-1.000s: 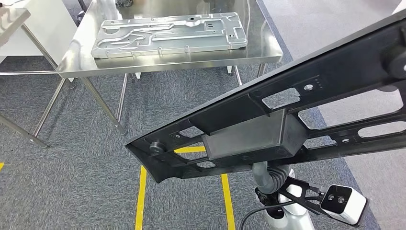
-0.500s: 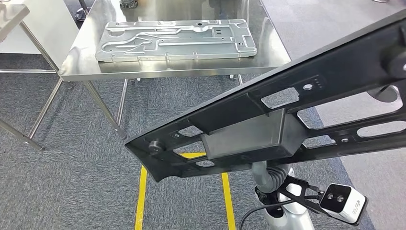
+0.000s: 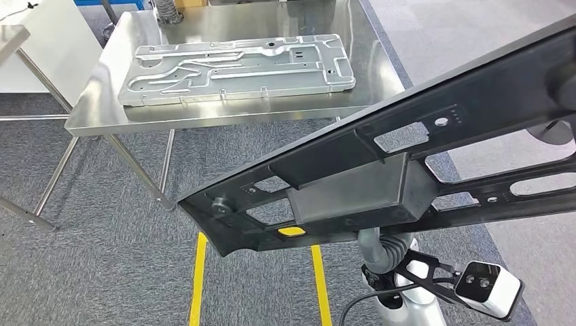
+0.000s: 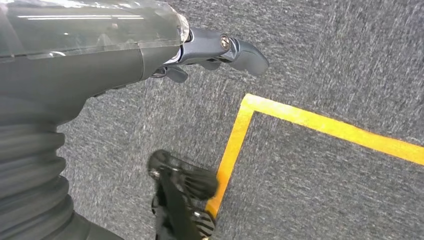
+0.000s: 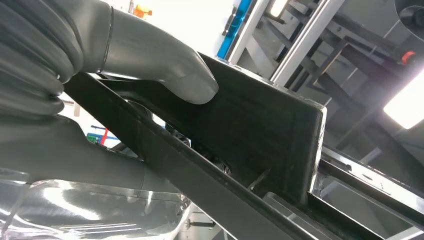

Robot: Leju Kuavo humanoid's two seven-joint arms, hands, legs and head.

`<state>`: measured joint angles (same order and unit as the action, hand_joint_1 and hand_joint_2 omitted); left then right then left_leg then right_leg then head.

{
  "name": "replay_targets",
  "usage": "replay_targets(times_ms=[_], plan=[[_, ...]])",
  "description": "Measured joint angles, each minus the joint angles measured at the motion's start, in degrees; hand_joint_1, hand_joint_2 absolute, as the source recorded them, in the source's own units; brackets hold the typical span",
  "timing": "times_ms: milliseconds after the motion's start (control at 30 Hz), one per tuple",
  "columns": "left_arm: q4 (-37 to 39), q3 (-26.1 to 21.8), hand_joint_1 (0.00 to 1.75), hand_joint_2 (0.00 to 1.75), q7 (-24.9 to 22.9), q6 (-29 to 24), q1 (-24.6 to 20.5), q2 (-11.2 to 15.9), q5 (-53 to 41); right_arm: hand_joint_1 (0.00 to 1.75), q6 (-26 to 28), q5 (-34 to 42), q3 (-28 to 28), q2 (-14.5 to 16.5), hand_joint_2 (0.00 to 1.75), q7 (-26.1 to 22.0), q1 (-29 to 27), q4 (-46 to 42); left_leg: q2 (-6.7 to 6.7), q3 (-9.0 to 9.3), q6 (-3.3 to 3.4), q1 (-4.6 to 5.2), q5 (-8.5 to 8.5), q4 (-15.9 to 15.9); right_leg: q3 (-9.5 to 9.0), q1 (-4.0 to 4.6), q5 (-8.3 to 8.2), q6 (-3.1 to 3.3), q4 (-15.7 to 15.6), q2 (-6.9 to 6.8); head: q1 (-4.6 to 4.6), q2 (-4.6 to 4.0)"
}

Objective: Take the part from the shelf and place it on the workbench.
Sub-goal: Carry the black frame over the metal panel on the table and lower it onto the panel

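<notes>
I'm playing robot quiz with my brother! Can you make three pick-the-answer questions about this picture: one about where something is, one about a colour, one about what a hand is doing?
1. Where does the flat silver metal plate lie?
A floor
B shiny steel table
C shelf

2. What colour are the floor lines?
A yellow
B red
C white

3. What is the right hand doing?
A waving
B hanging loose
C holding the long black frame part

Answers:
1 B, the plate rests on the tabletop.
2 A, the tape is yellow on grey carpet.
3 C, its thumb presses the frame.
</notes>
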<state>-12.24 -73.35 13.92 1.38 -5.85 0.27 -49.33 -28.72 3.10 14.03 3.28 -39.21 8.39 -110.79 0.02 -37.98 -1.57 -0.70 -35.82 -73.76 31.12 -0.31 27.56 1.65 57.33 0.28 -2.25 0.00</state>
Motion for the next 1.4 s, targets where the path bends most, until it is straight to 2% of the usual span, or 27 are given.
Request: replay_targets(times_ms=[33, 133, 167, 200, 267, 333, 367, 433, 467, 500, 533, 567, 600, 633, 667, 767, 833, 867, 967, 1000, 1033, 1067, 1133, 1200, 1267, 1333, 1400], plan=[[0.00, 0.00, 0.00, 1.75, -0.01, -0.01, 0.09, -0.01, -0.01, 1.75, 0.00, 0.02, 0.00, 0.00, 1.75, 0.00, -0.02, 0.00, 0.01, -0.11, -0.02, 0.00, 1.40, 1.79, -0.81, 0.00, 0.58, -0.07, 0.00, 0.07, 0.00, 0.00], [0.00, 0.00, 0.00, 1.75, -0.03, -0.08, 0.23, 0.01, -0.03, 1.75, -0.02, 0.08, 0.00, -0.01, 1.75, 0.00, -0.05, 0.01, 0.10, 2.36, 0.58, 0.22, 9.32, 12.52, -3.19, 0.01, 2.34, -0.54, -0.12, 0.12, 0.01, 0.00], [0.00, 0.00, 0.00, 1.75, -0.04, -0.12, 0.25, 0.02, -0.05, 1.75, -0.03, 0.10, 0.00, -0.01, 1.75, 0.00, -0.07, -0.01, 0.15, 2.89, 0.99, 0.43, 10.79, 14.55, -3.60, 0.03, 2.75, -0.85, -0.31, 0.17, 0.01, 0.00], [0.00, 0.00, 0.00, 1.75, -0.05, -0.15, 0.29, 0.03, -0.07, 1.75, -0.05, 0.11, 0.00, -0.01, 1.75, 0.00, -0.09, -0.02, 0.17, 3.00, 1.44, 0.63, 11.23, 15.32, -3.90, 0.06, 2.91, -1.17, -0.41, 0.22, 0.01, 0.00], [0.00, 0.00, 0.00, 1.75, -0.05, -0.17, 0.31, 0.05, -0.09, 1.75, -0.08, 0.16, -0.01, -0.01, 1.75, 0.00, -0.18, -0.14, 0.03, 3.73, 2.36, 0.62, 11.02, 15.89, -4.33, 0.13, 2.89, -1.95, -0.17, 0.26, 0.00, 0.00], [0.00, 0.00, 0.00, 1.75, -0.02, -0.14, 0.29, 0.05, -0.10, 1.75, -0.10, 0.22, -0.03, -0.02, 1.75, 0.00, -0.23, -0.33, -0.12, 5.00, 3.11, 0.37, 10.74, 16.47, -3.56, 0.09, 3.28, -2.47, 2.57, 0.18, 0.01, 0.00], [0.00, 0.00, 0.00, 1.75, -0.01, -0.12, 0.26, 0.05, -0.12, 1.75, -0.15, 0.23, -0.04, -0.02, 1.75, 0.00, -0.26, -0.44, -0.14, 5.59, 3.37, 0.30, 10.51, 16.65, -1.93, 0.03, 4.19, -2.66, 5.52, 0.13, 0.02, 0.00], [0.00, 0.00, 0.00, 1.75, -0.02, -0.10, 0.24, 0.05, -0.15, 1.75, -0.21, 0.26, -0.13, -0.03, 1.75, 0.00, -0.42, -0.56, -0.18, 6.39, 3.69, 0.31, 9.80, 16.73, 3.14, -0.08, 7.15, -3.00, 13.02, 0.08, 0.02, 0.00], [0.00, 0.00, 0.00, 1.75, -0.03, -0.10, 0.28, 0.05, -0.17, 1.75, -0.22, 0.28, -0.22, -0.03, 1.75, 0.00, -0.53, -0.57, -0.21, 6.79, 3.70, 0.32, 9.38, 16.73, 5.53, -0.12, 8.31, -3.13, 15.74, 0.07, 0.02, 0.00], [0.00, 0.00, 0.00, 1.75, -0.04, -0.10, 0.32, 0.05, -0.19, 1.75, -0.24, 0.29, -0.34, -0.03, 1.75, 0.00, -0.60, -0.57, -0.25, 7.28, 3.68, 0.32, 8.94, 16.73, 7.08, -0.13, 8.42, -3.18, 16.63, 0.06, 0.02, 0.00], [0.00, 0.00, 0.00, 1.75, -0.05, -0.10, 0.36, 0.05, -0.22, 1.75, -0.28, 0.31, -0.48, -0.04, 1.75, 0.00, -0.62, -0.58, -0.29, 7.87, 3.61, 0.32, 8.49, 16.73, 7.58, -0.12, 7.16, -3.13, 15.44, 0.04, 0.02, 0.00], [0.00, 0.00, 0.00, 1.75, -0.07, -0.10, 0.36, 0.05, -0.26, 1.75, -0.33, 0.31, -0.60, -0.03, 1.75, 0.00, -0.62, -0.61, -0.33, 8.53, 3.51, 0.32, 8.03, 16.74, 7.05, -0.09, 4.66, -3.02, 12.35, 0.03, 0.02, 0.00], [0.00, 0.00, 0.00, 1.75, -0.07, -0.10, 0.36, 0.05, -0.32, 1.75, -0.39, 0.30, -0.70, -0.03, 1.75, 0.00, -0.61, -0.67, -0.36, 9.09, 3.38, 0.32, 7.55, 16.75, 5.92, -0.02, 1.40, -2.76, 8.14, -0.04, 0.02, 0.00], [0.00, 0.00, 0.00, 1.75, -0.08, -0.10, 0.32, 0.04, -0.38, 1.75, -0.42, 0.30, -0.81, -0.03, 1.75, 0.00, -0.60, -0.73, -0.40, 9.63, 3.15, 0.37, 7.09, 16.75, 4.87, 0.17, -0.65, -2.49, 4.59, -0.14, 0.02, 0.00], [0.00, 0.00, 0.00, 1.75, -0.09, -0.10, 0.28, 0.03, -0.44, 1.75, -0.44, 0.30, -0.93, -0.02, 1.75, 0.00, -0.61, -0.82, -0.41, 9.94, 2.85, 0.40, 6.67, 16.82, 4.12, 0.36, -1.77, -2.18, 2.11, -0.20, 0.02, 0.00], [0.00, 0.00, 0.00, 1.75, -0.12, -0.04, 0.22, 0.04, -0.59, 1.75, -0.39, 0.31, -1.29, -0.01, 1.75, 0.00, -0.70, -1.40, -0.37, 10.59, 1.68, 0.51, 6.67, 16.52, 3.18, 0.52, -1.97, -1.02, 0.19, -0.06, 0.02, -0.01], [0.00, 0.01, 0.00, 1.75, -0.11, 0.02, 0.14, 0.03, -0.67, 1.75, -0.37, 0.32, -1.44, 0.03, 1.75, 0.00, -0.71, -1.79, -0.33, 10.18, 1.13, 0.45, 6.48, 14.20, 1.92, 0.24, -2.38, -0.31, -0.52, -0.02, 0.01, 0.00], [0.00, 0.01, 0.00, 1.75, -0.13, 0.04, 0.03, 0.03, -0.68, 1.75, -0.38, 0.31, -1.46, 0.05, 1.75, 0.00, -0.71, -1.90, -0.32, 8.99, 0.96, 0.36, 5.55, 11.88, 1.30, 0.14, -2.24, -0.14, -0.67, -0.06, 0.01, 0.00], [0.00, 0.02, 0.00, 1.75, -0.17, 0.07, -0.05, 0.08, -0.70, 1.75, -0.51, 0.36, -1.50, 0.09, 1.75, 0.00, -0.96, -2.05, -0.31, 2.26, 0.18, 0.05, 0.99, 1.90, 0.25, 0.11, -1.13, 0.10, -0.79, -0.04, 0.01, 0.00], [0.00, 0.02, 0.00, 1.75, -0.22, 0.07, 0.05, 0.09, -0.71, 1.75, -0.61, 0.40, -1.51, 0.09, 1.75, 0.00, -1.14, -2.05, -0.30, 0.55, -0.08, -0.03, 0.22, 0.25, -0.14, 0.09, -0.72, 0.08, -0.77, 0.03, 0.01, 0.00], [0.00, 0.02, 0.00, 1.75, -0.29, 0.05, 0.15, 0.09, -0.71, 1.75, -0.77, 0.48, -1.54, 0.09, 1.75, 0.00, -1.31, -2.05, -0.28, -0.15, -0.21, -0.11, 0.75, 0.76, -0.69, 0.06, -0.27, -0.01, -0.76, 0.10, 0.00, 0.00], [0.00, 0.02, 0.00, 1.75, -0.37, 0.03, 0.21, 0.09, -0.71, 1.75, -0.91, 0.56, -1.57, 0.09, 1.75, 0.00, -1.43, -2.05, -0.26, 0.11, -0.19, -0.18, 2.56, 3.22, -1.36, 0.02, 0.24, -0.15, -0.75, 0.15, 0.00, 0.00], [0.00, 0.02, 0.00, 1.75, -0.52, -0.04, 0.32, 0.10, -0.69, 1.75, -1.15, 0.71, -1.62, 0.09, 1.75, 0.00, -1.51, -2.05, -0.13, 2.02, 0.16, -0.22, 8.35, 10.90, -2.79, 0.00, 1.34, -0.55, -0.72, 0.15, 0.01, 0.00], [0.00, 0.02, 0.00, 1.75, -0.67, -0.07, 0.39, 0.10, -0.68, 1.75, -1.17, 0.59, -1.68, 0.13, 1.75, 0.00, -1.40, -2.04, 0.07, 3.14, 0.79, 0.09, 11.52, 15.32, -3.45, 0.07, 2.14, -1.17, -0.88, 0.18, 0.01, 0.00], [0.00, 0.02, 0.00, 1.75, -0.70, -0.08, 0.41, 0.08, -0.68, 1.75, -1.05, 0.22, -1.73, 0.27, 1.75, 0.00, -1.07, -1.96, 0.07, 3.51, 1.70, 0.31, 11.51, 15.98, -3.59, 0.12, 2.14, -1.97, -0.57, 0.23, 0.01, 0.00], [0.00, 0.02, 0.00, 1.75, -0.60, -0.09, 0.39, 0.08, -0.68, 1.75, -0.95, 0.05, -1.74, 0.43, 1.75, 0.00, -0.45, -1.87, -0.13, 4.39, 2.54, 0.14, 11.37, 16.40, -2.72, 0.03, 1.84, -2.61, 1.95, 0.14, 0.02, 0.00], [0.00, 0.02, 0.00, 1.75, -0.51, -0.10, 0.27, 0.08, -0.66, 1.75, -1.00, 0.21, -1.76, 0.50, 1.75, 0.00, 0.14, -1.80, -0.21, 5.39, 3.15, 0.05, 10.84, 16.69, 0.96, -0.09, 2.89, -3.06, 7.92, 0.04, 0.02, 0.00]])
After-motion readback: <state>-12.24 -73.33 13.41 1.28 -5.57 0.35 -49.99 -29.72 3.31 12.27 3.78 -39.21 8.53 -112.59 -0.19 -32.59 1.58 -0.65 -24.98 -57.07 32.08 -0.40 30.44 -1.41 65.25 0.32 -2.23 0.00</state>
